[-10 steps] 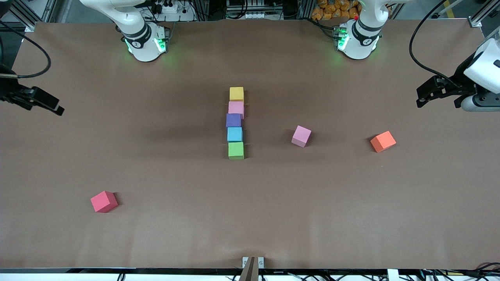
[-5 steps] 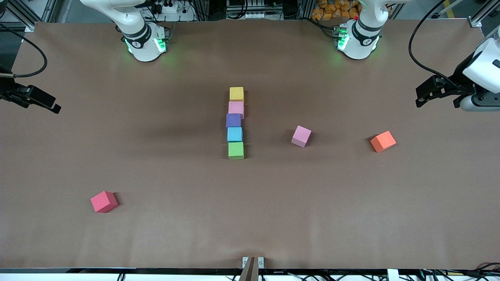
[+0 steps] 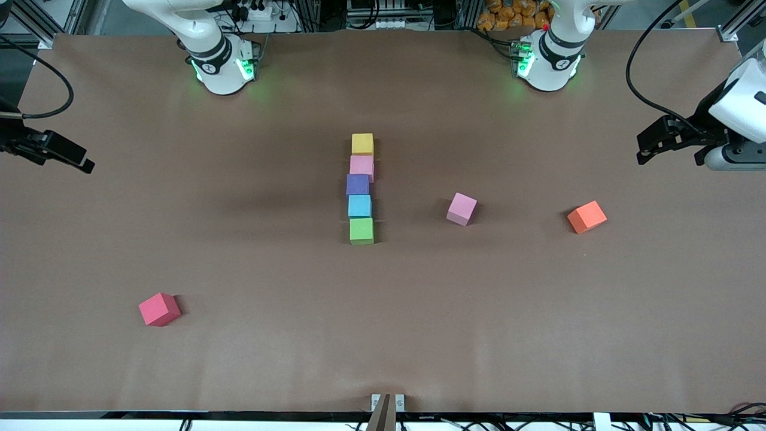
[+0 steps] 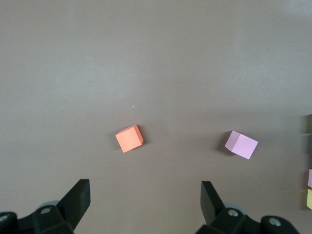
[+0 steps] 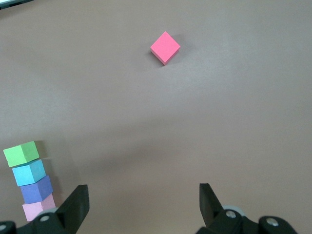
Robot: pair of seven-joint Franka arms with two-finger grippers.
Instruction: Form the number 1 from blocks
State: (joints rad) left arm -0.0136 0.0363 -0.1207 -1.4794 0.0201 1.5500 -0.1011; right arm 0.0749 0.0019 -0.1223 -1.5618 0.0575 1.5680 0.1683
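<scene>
The blocks stand in a single straight column at the middle of the brown paper-covered table [image 3: 239, 251], running 12 to 6 o'clock in the front view: a small matte yellow foam cube [image 3: 362, 143] at the 12 o'clock end, then a pale pink cube [image 3: 362, 166], a purple cube [image 3: 358, 184], a light blue cube [image 3: 359, 206] and a green cube [image 3: 361, 230] nearest the front camera. Each touches its neighbour; the purple one sits slightly off line toward the right arm's end.

A second loose pink cube [image 3: 461, 208] lies tilted at 3 o'clock from the column, apart from it, and an orange cube [image 3: 586, 216] lies farther along toward the left arm's end. A red cube [image 3: 159, 309] rests at about 8 o'clock from the column, well apart and nearer the front camera.

The left gripper [image 3: 649, 149] hangs over the table's edge at the left arm's end, at 2 o'clock from the column, jaws spread wide and holding nothing; its wrist view shows both fingers [image 4: 78, 201] parted above the orange cube and the loose pink one. The right gripper [image 3: 72, 157] hangs over the other end, at 10 o'clock from the column, likewise spread and empty, well apart from every block
</scene>
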